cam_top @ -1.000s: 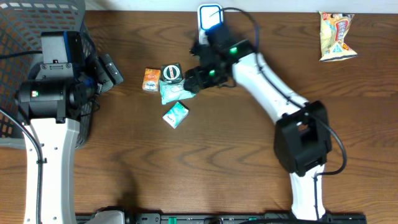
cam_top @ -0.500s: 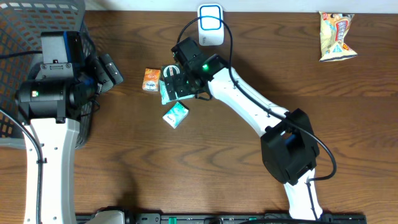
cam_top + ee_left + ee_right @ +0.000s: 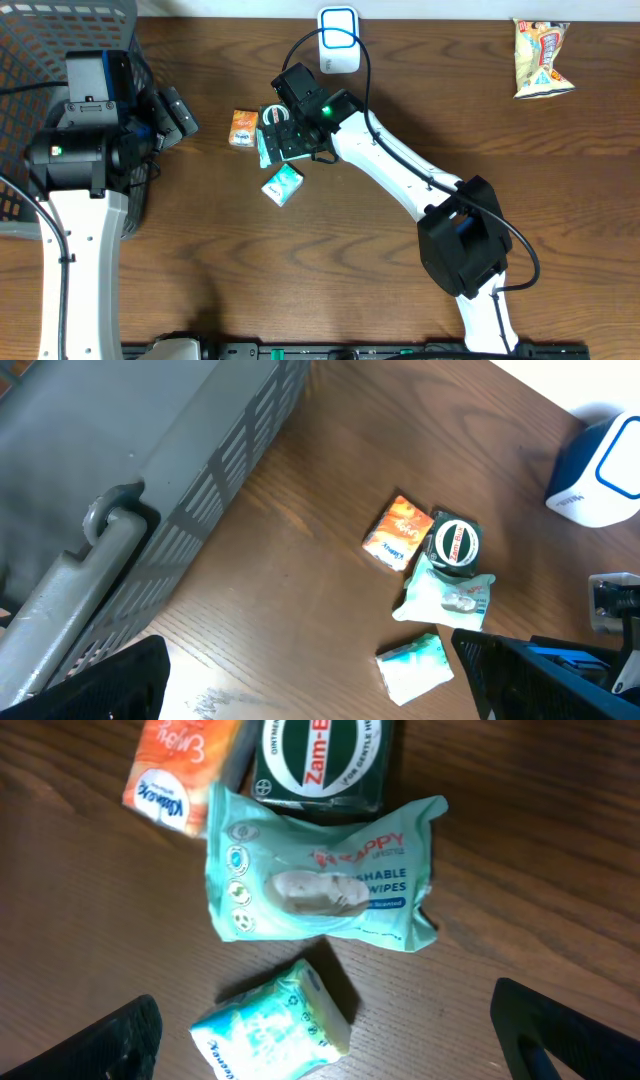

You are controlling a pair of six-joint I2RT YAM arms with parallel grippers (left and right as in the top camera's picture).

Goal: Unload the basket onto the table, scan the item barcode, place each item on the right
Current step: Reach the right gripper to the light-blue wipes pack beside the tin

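Your right arm has swung away from the white and blue scanner box (image 3: pixel 339 38) at 12 o'clock. It now reaches over a small pile at about 10 o'clock on the brown wooden worktop (image 3: pixel 250 280). Your right tool (image 3: pixel 285 128) hangs over that pile with its fingers (image 3: pixel 100 1045) wide apart, and nothing is in it. Right below it the soft teal pack of wipes (image 3: pixel 320 885) lies flat on the worktop. The pack touches the dark green square box (image 3: pixel 318 765) at its 12 o'clock. The little orange packet (image 3: pixel 175 770) sits at 9 o'clock of that box. The small teal and white pack (image 3: pixel 275 1035) lies at 6 o'clock of the wipes, close by but apart. Your left tool (image 3: pixel 175 115) is beside the grey plastic basket (image 3: pixel 40 30) at 9 o'clock, fingers apart, holding nothing. A yellow snack bag (image 3: pixel 541 58) lies far off at 2 o'clock.
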